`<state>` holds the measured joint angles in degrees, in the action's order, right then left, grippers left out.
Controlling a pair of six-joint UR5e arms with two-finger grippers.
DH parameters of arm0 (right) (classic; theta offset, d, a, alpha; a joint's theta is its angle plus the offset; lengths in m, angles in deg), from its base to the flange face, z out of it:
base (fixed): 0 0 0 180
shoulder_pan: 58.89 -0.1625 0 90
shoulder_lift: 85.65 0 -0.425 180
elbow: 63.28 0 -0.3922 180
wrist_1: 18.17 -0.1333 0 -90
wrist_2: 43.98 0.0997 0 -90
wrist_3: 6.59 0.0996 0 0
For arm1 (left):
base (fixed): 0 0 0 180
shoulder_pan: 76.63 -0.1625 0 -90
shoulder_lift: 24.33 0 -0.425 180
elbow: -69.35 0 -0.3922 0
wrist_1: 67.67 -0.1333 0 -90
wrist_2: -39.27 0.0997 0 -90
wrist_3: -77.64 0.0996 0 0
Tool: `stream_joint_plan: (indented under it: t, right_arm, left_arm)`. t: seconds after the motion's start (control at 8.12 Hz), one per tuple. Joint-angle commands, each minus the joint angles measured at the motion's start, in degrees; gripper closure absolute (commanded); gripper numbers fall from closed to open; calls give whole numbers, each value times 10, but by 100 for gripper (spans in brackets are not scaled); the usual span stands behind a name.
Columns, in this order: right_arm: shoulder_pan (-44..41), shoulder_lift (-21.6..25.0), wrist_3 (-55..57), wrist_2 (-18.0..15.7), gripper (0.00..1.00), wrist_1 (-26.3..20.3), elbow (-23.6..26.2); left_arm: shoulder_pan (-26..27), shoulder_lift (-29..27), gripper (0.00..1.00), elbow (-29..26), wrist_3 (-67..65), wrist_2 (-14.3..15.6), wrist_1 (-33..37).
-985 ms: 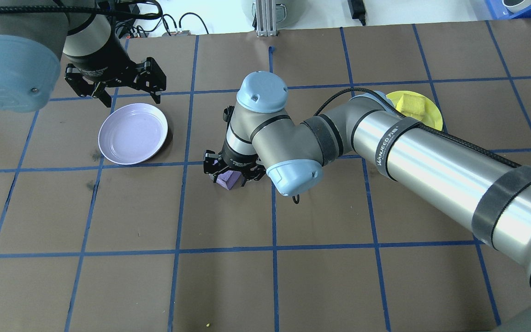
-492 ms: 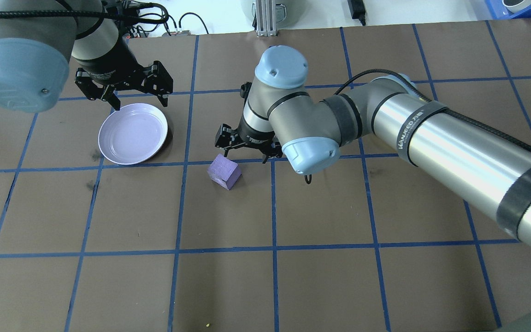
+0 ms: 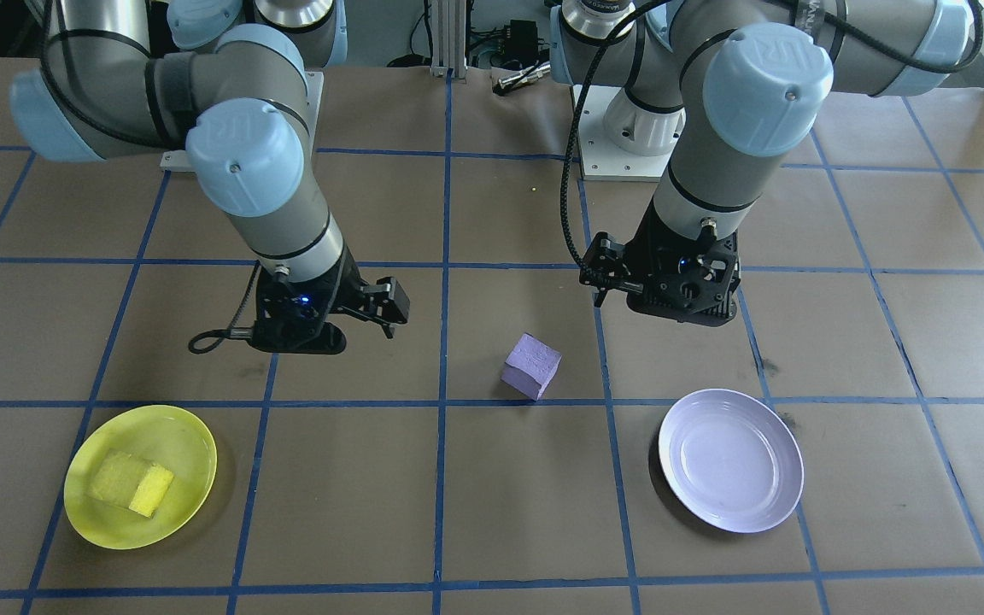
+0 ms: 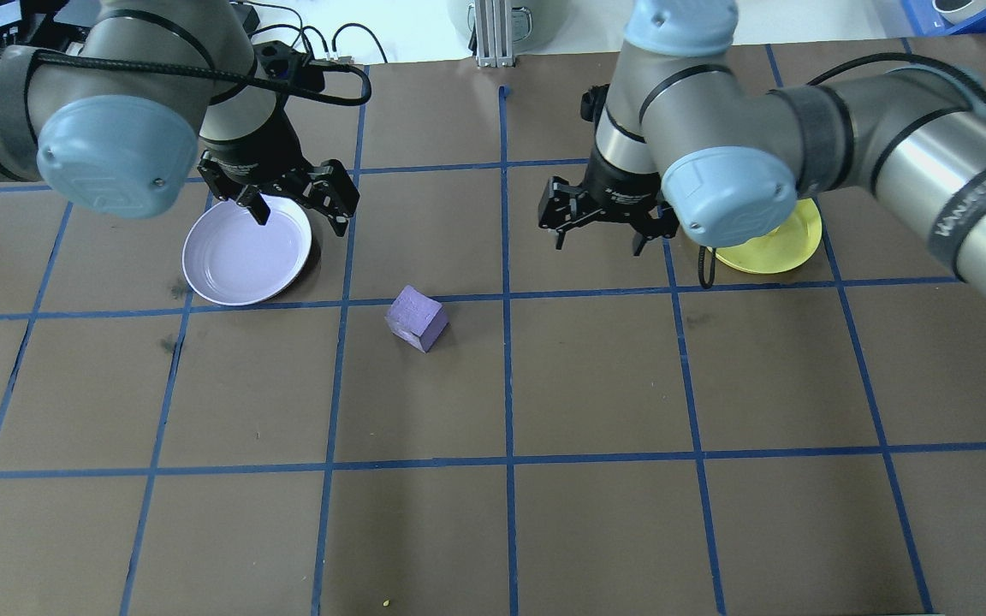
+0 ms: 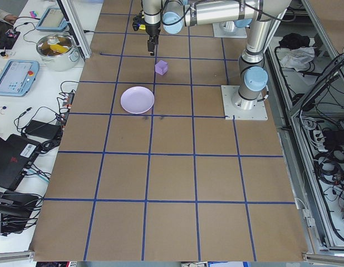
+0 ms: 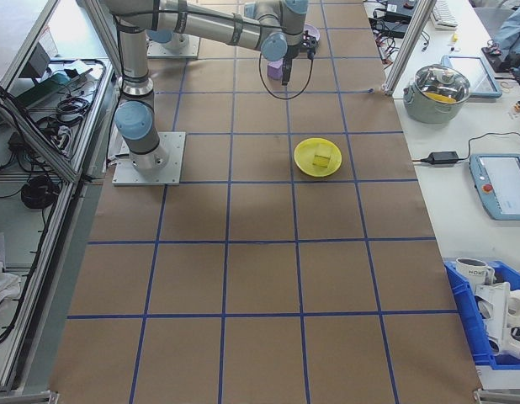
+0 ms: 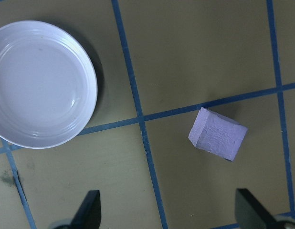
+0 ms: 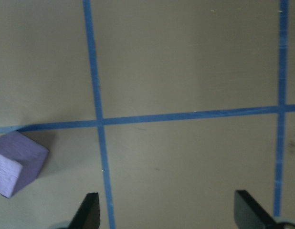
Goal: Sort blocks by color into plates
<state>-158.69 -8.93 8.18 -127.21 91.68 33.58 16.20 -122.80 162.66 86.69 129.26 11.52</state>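
Note:
The pale purple block [image 4: 416, 317] [image 3: 531, 366] lies alone on the table by a blue tape line, also in the left wrist view [image 7: 217, 134] and at the right wrist view's left edge [image 8: 16, 164]. The lavender plate [image 4: 232, 261] [image 3: 731, 459] [image 7: 42, 83] holds nothing. My left gripper [image 4: 298, 214] [image 7: 169, 212] hangs open over that plate's far rim. The yellow block [image 3: 131, 483] rests in the yellow plate [image 3: 176, 436] [image 4: 771, 248], which my right arm partly hides overhead. My right gripper [image 4: 598, 244] [image 8: 169, 212] is open and empty, between the purple block and the yellow plate.
Brown paper with a blue tape grid covers the table [image 4: 493, 513]. Cables and a metal post [image 4: 493, 34] stand at the far edge. A pot and tablets [image 5: 55, 47] sit on a side bench beyond the table.
My right gripper let go of the purple block, rose and drew back to the right toward the yellow plate. My left gripper moved right, over the lavender plate's far rim. The block stayed put.

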Motion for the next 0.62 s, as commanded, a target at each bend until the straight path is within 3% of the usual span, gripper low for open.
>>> stream_joint_plan:
  t: [0.0,0.12,0.25,0.37,0.49]
  right_arm:
    - [74,97,-43,-47,0,-141,-4]
    - [84,112,-43,-54,0,-172,-19]
    - [85,115,-43,-86,0,-208,-50]
    - [84,116,-42,-94,0,-248,-74]
    - [84,117,-41,-88,0,-250,-82]
  left_arm:
    - [39,-25,0,24,40,-14,-5]
    - [70,-44,0,45,40,-18,-42]
    - [88,-69,0,66,41,-19,-99]
    - [96,-85,0,77,44,-19,-111]
    - [97,-92,0,85,41,-20,-111]
